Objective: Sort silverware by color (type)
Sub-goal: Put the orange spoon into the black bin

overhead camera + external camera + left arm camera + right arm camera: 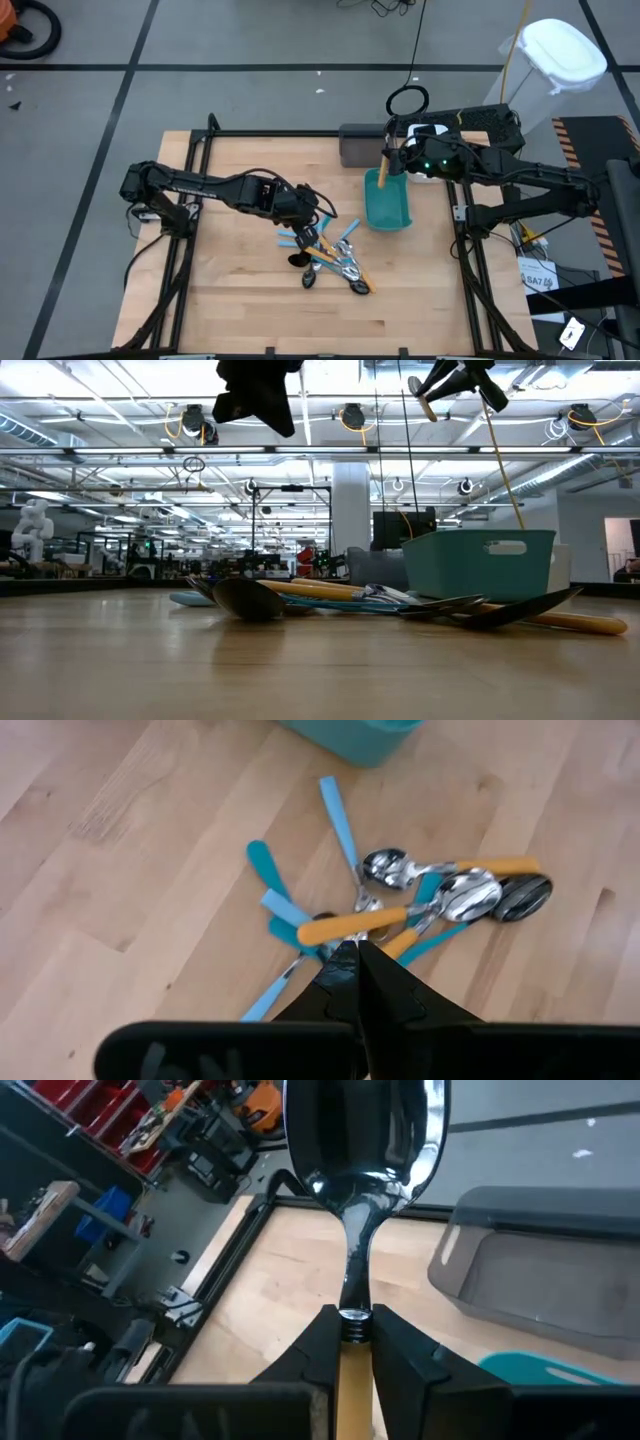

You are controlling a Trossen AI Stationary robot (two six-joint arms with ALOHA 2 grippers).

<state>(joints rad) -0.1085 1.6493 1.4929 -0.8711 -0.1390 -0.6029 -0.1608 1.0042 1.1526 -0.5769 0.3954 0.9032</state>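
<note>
Right gripper (350, 1342) is clamped on an orange-handled spoon (360, 1200), held up over the teal bin (388, 203) near the table's (250, 310) far right side. Left gripper (357, 960) is fully closed, empty, hovering well above the silverware pile (328, 258) mid-table. Pile is a tangle of light-blue, orange and, probably, dark spoons. Gray bin (362, 146) sits behind the teal one.

surface: light wooden table (240, 310) | on it: teal bin (388, 203) and gray bin (360, 146) toward the right arm's side; silverware pile (330, 257) near the middle, utensils overlapping
</note>
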